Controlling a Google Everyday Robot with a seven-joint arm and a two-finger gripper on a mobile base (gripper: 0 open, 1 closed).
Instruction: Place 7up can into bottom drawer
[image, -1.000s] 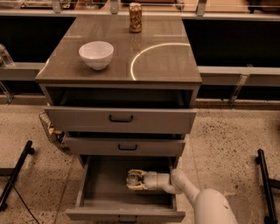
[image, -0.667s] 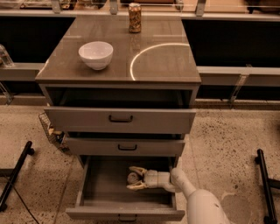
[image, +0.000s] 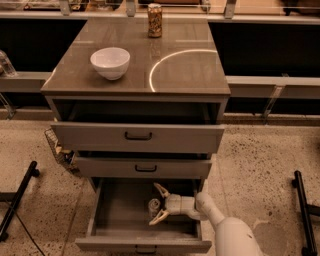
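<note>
1 splayed tool (image: 154, 204) in bottom drawer (image: 120, 212)

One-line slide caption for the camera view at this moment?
Open gripper reaches into the pulled-out bottom drawer, the 7up can between its fingers.

Single view, one entry. We look from high in front of the cabinet (image: 90, 137), facing it and tilted downward, at middling range. We take in the whole top surface (image: 190, 75), all drawer fronts and the speckled floor (image: 265, 165) either side. The arm (image: 235, 237) enters at our lower right edge; the claw (image: 155, 204) sits inside the open bottom drawer (image: 120, 210), fingers spread.
</note>
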